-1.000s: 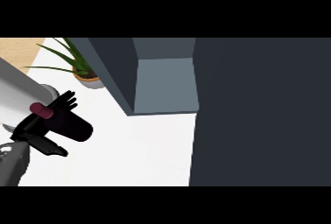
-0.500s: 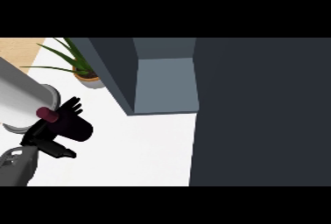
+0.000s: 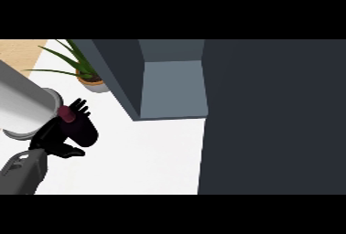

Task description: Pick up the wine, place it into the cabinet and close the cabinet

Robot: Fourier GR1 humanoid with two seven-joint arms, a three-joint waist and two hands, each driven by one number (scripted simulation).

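The wine bottle (image 3: pixel 76 129) is dark with a maroon cap (image 3: pixel 67 114). It is tipping over on the white counter (image 3: pixel 148 160) at the view's left. My left hand (image 3: pixel 62 147) is open against it, fingers (image 3: pixel 79 106) showing behind the cap, and most of the bottle shows in front of the hand. Its grey forearm (image 3: pixel 20 173) enters from the lower left. The cabinet (image 3: pixel 111 68) stands to the right of the bottle, its open inside (image 3: pixel 172 87) a paler grey-blue. My right hand does not show.
A broad dark panel (image 3: pixel 273 119) fills the right half of the view. A potted plant (image 3: pixel 86 75) stands on the counter behind the bottle, against the cabinet's side. A large pale grey cylinder (image 3: pixel 24 107) reaches in from the left edge, close to the hand.
The hand has pushed the bottle's top to the right, tipping it from upright. The pale cylinder has stayed at about the same place.
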